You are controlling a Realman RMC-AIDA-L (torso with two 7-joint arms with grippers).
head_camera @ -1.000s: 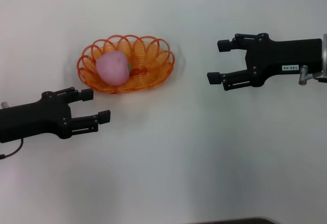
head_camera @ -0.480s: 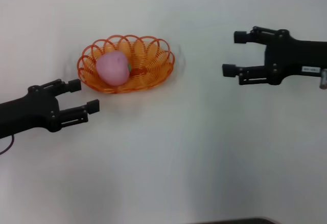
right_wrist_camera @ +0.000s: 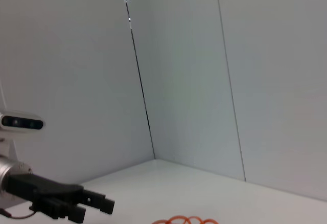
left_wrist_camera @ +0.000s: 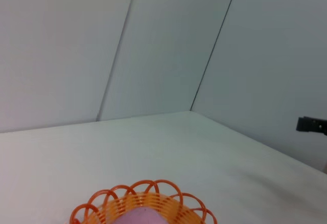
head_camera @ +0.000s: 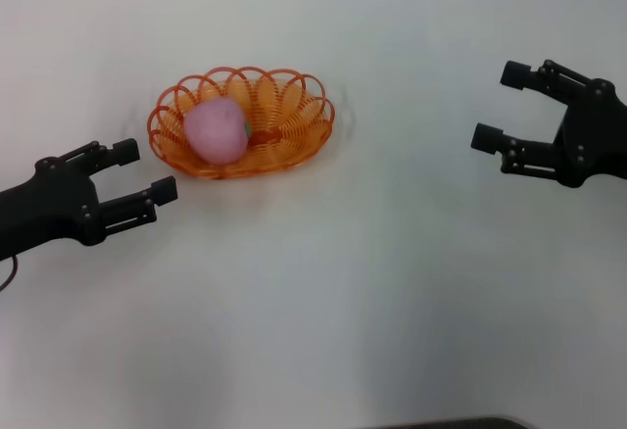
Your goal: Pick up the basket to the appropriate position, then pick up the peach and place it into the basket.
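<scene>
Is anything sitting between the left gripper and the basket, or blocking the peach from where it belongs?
Nothing visible. The left gripper is open beside the basket, with only bare white table between them. The peach already lies inside the basket. The right gripper hangs open far off to the other side.

Head view: we look down from above on the whole table [head_camera: 392, 302].
Wrist views: low, near the tabletop, sharing the basket [left_wrist_camera: 143, 206] rim.

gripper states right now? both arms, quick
Left gripper: open, empty, beside the basket, not touching it.
Right gripper: open, empty, well off to the basket's other side.
Peach: in the basket.
</scene>
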